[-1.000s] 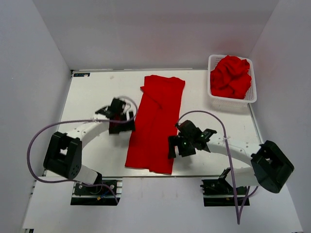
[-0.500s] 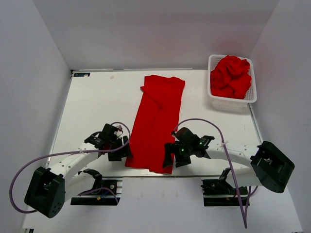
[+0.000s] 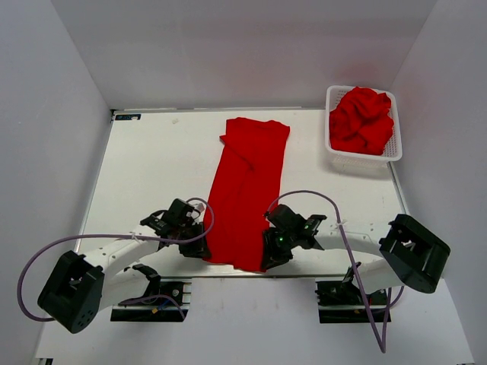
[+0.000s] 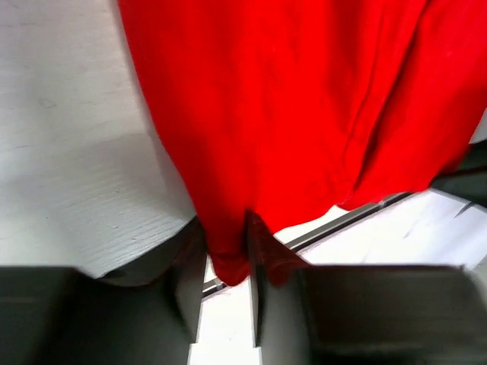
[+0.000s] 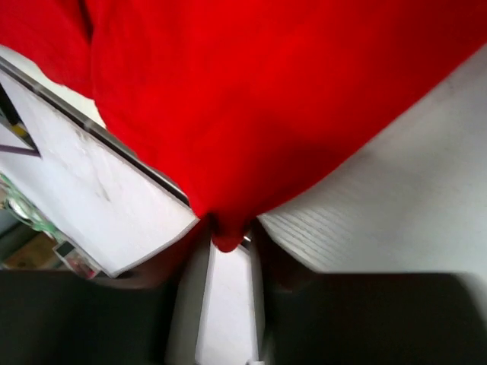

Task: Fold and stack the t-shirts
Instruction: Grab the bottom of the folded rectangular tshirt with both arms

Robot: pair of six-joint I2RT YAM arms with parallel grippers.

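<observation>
Long red t-shirt (image 3: 243, 190) lies flat on the white surface (image 3: 152, 167), folded into a narrow strip running from the far middle back to the near edge, where its hem stops just short of the metal rim. Left arm (image 3: 114, 255) is stretched low and nearly flat along the near edge, reaching inward from its base. Its left hand (image 3: 199, 247) is at the strip's near left corner. In the left wrist view the two dark fingers (image 4: 186, 281) stand close together with a tongue of red cloth squeezed between them, so the hand is pinched down on the t-shirt corner, with the rest of the cloth fanning away above. Right arm (image 3: 358, 239) mirrors it, lying low with the elbow out to the right and the wrist turned in. Its right hand (image 3: 268, 257) is at the near right corner. In the right wrist view the cloth draws down to a point and its tip is tucked between the fingertips (image 5: 199, 251). The jaws are narrowed onto it, with only a slim strip of white showing below the tip. Both hands are low, right at surface level, facing each other across the width of the hem. At the far right sits a white lattice basket (image 3: 364, 157), well apart from the strip, with a crumpled heap of red shirts (image 3: 361, 120) piled in it above the rim.
</observation>
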